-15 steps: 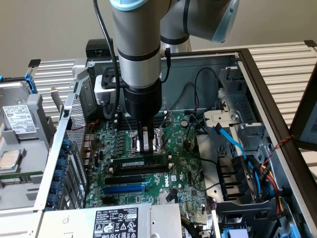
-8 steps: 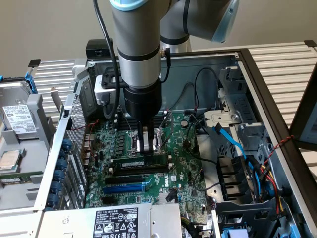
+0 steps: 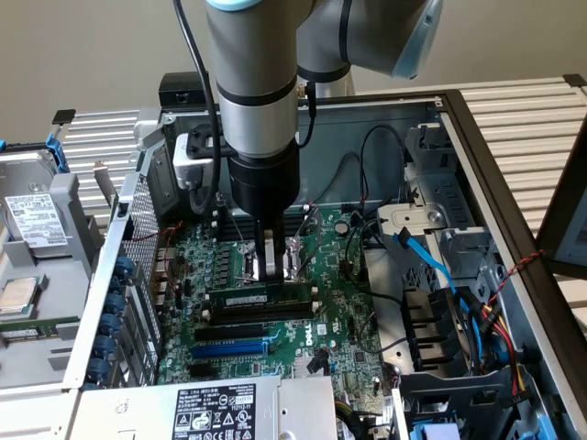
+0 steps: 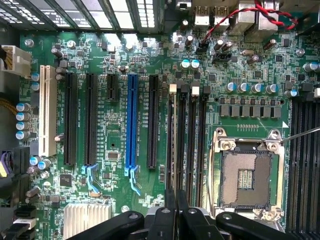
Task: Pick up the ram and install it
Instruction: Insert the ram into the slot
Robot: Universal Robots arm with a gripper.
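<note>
The ram [image 3: 249, 300] is a green stick with a white label. It stands on edge along a black memory slot on the motherboard [image 3: 339, 321], in the middle of the open computer case. My gripper [image 3: 269, 273] comes straight down onto the middle of its top edge. The fingers are shut on the thin board. In the wrist view the ram [image 4: 173, 140] shows edge-on as a thin line running away from my gripper [image 4: 176, 207], in the slot nearest the expansion slots. Other black memory slots [image 4: 192, 145] lie beside it.
A blue expansion slot [image 4: 131, 125] and black ones lie beside the ram, and the bare CPU socket [image 4: 247, 177] lies on the other side. Blue and black cables [image 3: 431, 270] and drive bays crowd the exterior view's right. The power supply [image 3: 220, 408] sits in front, and a hard drive [image 3: 37, 225] lies outside the case.
</note>
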